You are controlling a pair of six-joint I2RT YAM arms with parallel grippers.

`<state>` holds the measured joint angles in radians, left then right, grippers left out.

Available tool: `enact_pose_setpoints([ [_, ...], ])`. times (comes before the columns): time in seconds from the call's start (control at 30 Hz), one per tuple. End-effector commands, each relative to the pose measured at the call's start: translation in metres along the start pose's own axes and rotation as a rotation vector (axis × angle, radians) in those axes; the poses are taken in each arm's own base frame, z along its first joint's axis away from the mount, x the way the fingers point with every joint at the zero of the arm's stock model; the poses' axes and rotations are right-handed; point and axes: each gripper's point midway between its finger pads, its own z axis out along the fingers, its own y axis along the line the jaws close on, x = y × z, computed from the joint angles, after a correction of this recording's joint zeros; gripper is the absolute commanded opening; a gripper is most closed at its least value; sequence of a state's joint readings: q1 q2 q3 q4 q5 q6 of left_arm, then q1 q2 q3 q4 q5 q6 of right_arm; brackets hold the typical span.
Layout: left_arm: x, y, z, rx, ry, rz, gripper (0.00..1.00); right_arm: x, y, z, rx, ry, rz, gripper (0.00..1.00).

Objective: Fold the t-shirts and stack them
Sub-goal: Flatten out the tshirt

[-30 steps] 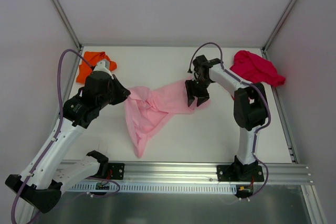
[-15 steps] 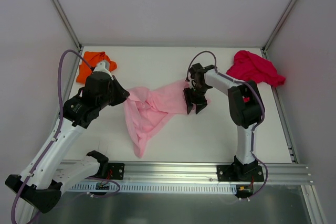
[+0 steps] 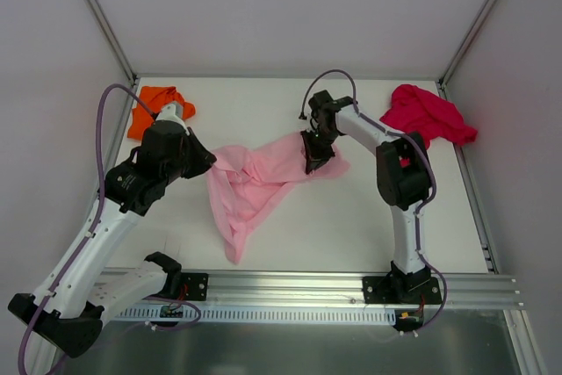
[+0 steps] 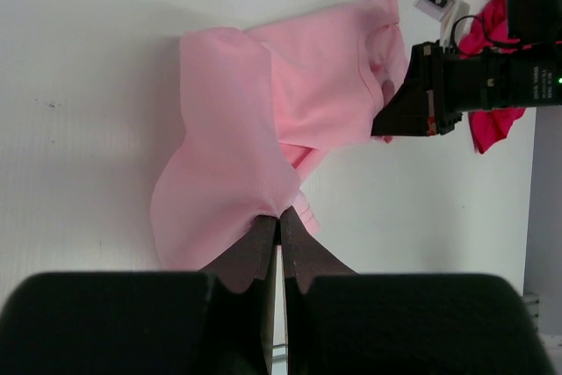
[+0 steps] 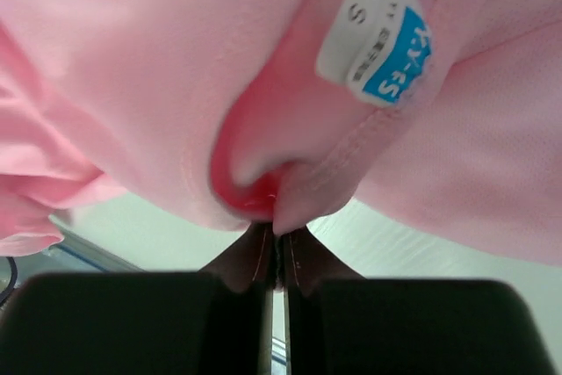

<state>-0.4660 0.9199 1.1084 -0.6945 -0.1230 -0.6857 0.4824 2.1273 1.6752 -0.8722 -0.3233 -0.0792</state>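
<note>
Risk: both bites look shallow. Left gripper (image 4: pixel 279 219) is clenched on a small fold at the edge of the pink t-shirt (image 3: pixel 255 180). Right gripper (image 5: pixel 277 233) is clenched on its collar, just under the size label (image 5: pixel 376 63). Pulling apart too hard could slip the thin cloth from either pinch.

Shirt lies crumpled and twisted mid-table (image 3: pixel 351 226), with a tail trailing toward the near edge. Orange t-shirt (image 3: pixel 156 101) is bunched far left, crimson t-shirt (image 3: pixel 428 114) far right.

Top external: mounted above and behind the arm bases (image 3: pixel 399 287), facing down over the whole table (image 3: pixel 263 103). Left wrist: faces past its fingers (image 4: pixel 250 256) across the table, mid-range. Right wrist: set very close to the pink tee (image 5: pixel 132 59). All three views share that tee.
</note>
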Motion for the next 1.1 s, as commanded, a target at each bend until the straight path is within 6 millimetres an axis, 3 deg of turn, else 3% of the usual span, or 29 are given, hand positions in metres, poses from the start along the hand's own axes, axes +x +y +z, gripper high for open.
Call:
enact_pose_setpoints([
  [0.0,-0.005,-0.008,-0.006,0.042,-0.02,0.024,0.0,-0.041,0.044,-0.046,-0.108,-0.142,-0.122,0.01],
  [0.07,0.001,-0.009,-0.002,0.055,-0.002,0.018,0.0,-0.053,0.054,-0.056,-0.136,-0.159,-0.13,0.01],
  [0.23,0.004,-0.009,-0.003,0.063,0.007,0.02,0.0,-0.102,0.095,-0.102,-0.259,-0.412,-0.169,0.01],
  [0.37,0.005,-0.005,-0.006,0.051,0.005,0.024,0.0,-0.121,0.102,-0.102,-0.29,-0.463,-0.17,0.02],
  [0.4,0.006,-0.005,-0.006,0.05,0.006,0.026,0.0,-0.122,0.102,-0.09,-0.302,-0.437,-0.15,0.22],
  [0.43,0.005,-0.004,-0.007,0.05,0.004,0.024,0.0,-0.123,0.103,-0.084,-0.295,-0.429,-0.155,0.66],
  [0.47,0.006,-0.005,-0.008,0.051,0.005,0.023,0.0,-0.124,0.094,-0.073,-0.239,-0.421,-0.174,0.86],
  [0.5,0.005,-0.005,-0.009,0.051,0.003,0.021,0.0,-0.117,0.09,-0.063,-0.214,-0.378,-0.181,0.95],
  [0.53,0.005,-0.005,-0.009,0.053,0.003,0.02,0.0,-0.114,0.086,-0.047,-0.196,-0.342,-0.204,0.97],
  [0.63,0.004,-0.004,-0.011,0.046,0.001,0.019,0.0,-0.097,0.076,-0.035,-0.168,-0.316,-0.194,0.97],
  [0.73,0.007,-0.004,-0.009,0.048,0.008,0.008,0.0,-0.084,0.07,-0.048,-0.125,-0.345,-0.21,0.97],
  [0.83,0.009,-0.008,-0.005,0.06,0.019,0.003,0.0,-0.056,0.041,-0.047,0.006,-0.295,-0.173,0.94],
  [0.87,0.009,-0.009,-0.004,0.063,0.02,0.003,0.0,-0.038,0.03,-0.054,0.052,-0.298,-0.153,0.93],
  [0.97,0.008,-0.011,-0.001,0.069,0.014,0.001,0.0,-0.007,0.022,-0.055,0.046,-0.304,-0.14,0.93],
  [1.07,0.01,-0.015,0.004,0.079,0.027,0.009,0.0,0.004,0.021,-0.046,0.028,-0.281,-0.129,0.92],
])
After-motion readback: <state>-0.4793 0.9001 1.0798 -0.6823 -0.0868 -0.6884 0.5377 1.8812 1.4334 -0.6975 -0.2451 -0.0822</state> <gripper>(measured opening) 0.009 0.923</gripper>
